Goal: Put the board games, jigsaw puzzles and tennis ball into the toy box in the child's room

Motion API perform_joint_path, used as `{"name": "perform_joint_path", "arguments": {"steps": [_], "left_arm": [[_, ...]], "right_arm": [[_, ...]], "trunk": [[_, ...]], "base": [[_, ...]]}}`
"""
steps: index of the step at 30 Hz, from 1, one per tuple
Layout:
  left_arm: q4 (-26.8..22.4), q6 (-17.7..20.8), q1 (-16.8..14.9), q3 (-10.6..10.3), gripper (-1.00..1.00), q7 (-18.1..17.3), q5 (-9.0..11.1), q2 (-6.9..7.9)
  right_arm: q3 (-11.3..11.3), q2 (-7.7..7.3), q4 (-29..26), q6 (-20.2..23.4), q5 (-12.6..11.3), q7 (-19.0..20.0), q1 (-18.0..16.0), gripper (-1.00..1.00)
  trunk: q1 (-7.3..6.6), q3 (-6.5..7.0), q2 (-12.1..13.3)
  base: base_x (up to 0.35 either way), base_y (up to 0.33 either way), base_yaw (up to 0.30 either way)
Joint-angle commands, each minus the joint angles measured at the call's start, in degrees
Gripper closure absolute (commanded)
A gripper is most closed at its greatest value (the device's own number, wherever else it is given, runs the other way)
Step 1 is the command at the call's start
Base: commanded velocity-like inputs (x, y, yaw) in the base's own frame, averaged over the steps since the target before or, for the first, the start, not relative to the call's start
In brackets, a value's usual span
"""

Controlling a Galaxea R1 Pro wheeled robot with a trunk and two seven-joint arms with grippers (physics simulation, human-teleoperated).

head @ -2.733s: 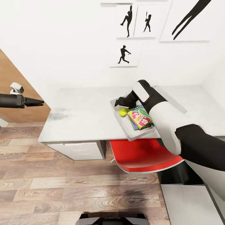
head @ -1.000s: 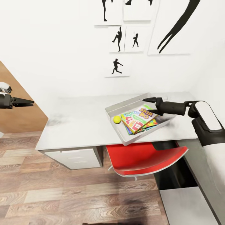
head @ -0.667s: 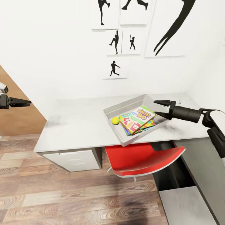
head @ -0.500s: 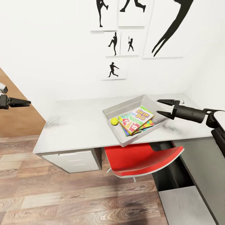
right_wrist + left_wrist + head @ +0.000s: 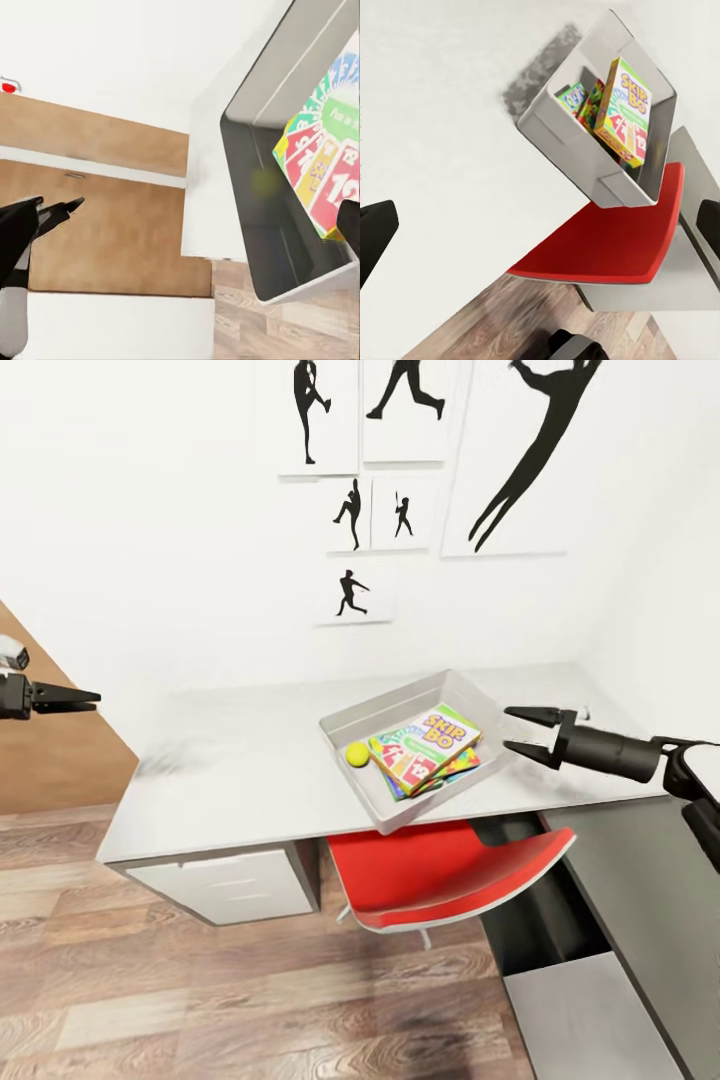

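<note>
The light-grey toy box sits on the pale table, overhanging its front edge. Inside it the Skip-Bo board game lies on top of other flat boxes, with a jigsaw puzzle's colourful edge poking out beneath. The yellow-green tennis ball rests in the box's left corner. My right gripper hovers just right of the box, open and empty, pointing at it. My left gripper is out past the table's left end, open and empty. In the left wrist view the toy box and Skip-Bo game show from afar.
A red chair is tucked under the table below the toy box. White drawers stand under the table's left part. A lower dark grey section with a white panel runs along the right. A wooden panel is at left.
My right arm has drawn back from over the toy box to its right side, and its gripper has opened. The Skip-Bo game now lies in the box. The camera has shifted.
</note>
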Motion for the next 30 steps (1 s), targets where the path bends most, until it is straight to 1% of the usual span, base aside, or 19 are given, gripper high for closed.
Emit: {"name": "perform_joint_path", "arguments": {"steps": [1, 4, 8, 13, 16, 24, 30], "left_arm": [[0.0, 0.6, -0.1, -0.5, -1.00, 0.0, 0.5, 0.13], [0.1, 0.6, 0.0, -0.5, -1.00, 0.0, 0.4, 0.95], [0.1, 0.6, 0.1, -0.5, -1.00, 0.0, 0.4, 1.57], [0.1, 0.6, 0.2, -0.5, -1.00, 0.0, 0.3, 1.91], [0.1, 0.7, 0.6, -0.5, -1.00, 0.0, 0.4, 2.12], [0.1, 0.7, 0.8, -0.6, -1.00, 0.0, 0.6, 2.08], [0.1, 0.7, 0.9, -0.6, -1.00, 0.0, 0.6, 2.14]], "right_arm": [[0.1, -0.05, -0.2, 0.1, 0.5, 1.1, 0.5, -1.00], [0.0, -0.11, -1.0, 0.1, 0.9, 4.1, 2.8, -1.00], [0.1, -0.12, -1.3, 0.1, 1.1, 5.5, 3.6, -1.00], [0.1, 0.10, -1.5, 0.1, 1.2, 5.8, 3.9, -1.00], [0.1, 0.20, -1.5, 0.1, 1.2, 5.9, 5.0, -1.00], [0.0, 0.18, -1.4, 0.1, 1.3, 5.9, 5.5, -1.00], [0.0, 0.20, -1.2, 0.1, 1.3, 5.9, 5.5, -1.00]], "trunk": [[0.04, -0.01, -0.1], [0.04, 0.27, -0.1], [0.04, 0.65, -0.1], [0.04, 1.12, -0.1], [0.04, 1.40, -0.1], [0.04, 2.14, -0.1], [0.04, 2.71, -0.1]], "base": [[0.000, 0.000, -0.082], [0.000, 0.000, -0.086], [0.000, 0.000, -0.089], [0.000, 0.000, -0.089], [0.015, 0.000, -0.089], [0.181, 0.106, -0.089], [0.062, 0.030, -0.088]]}}
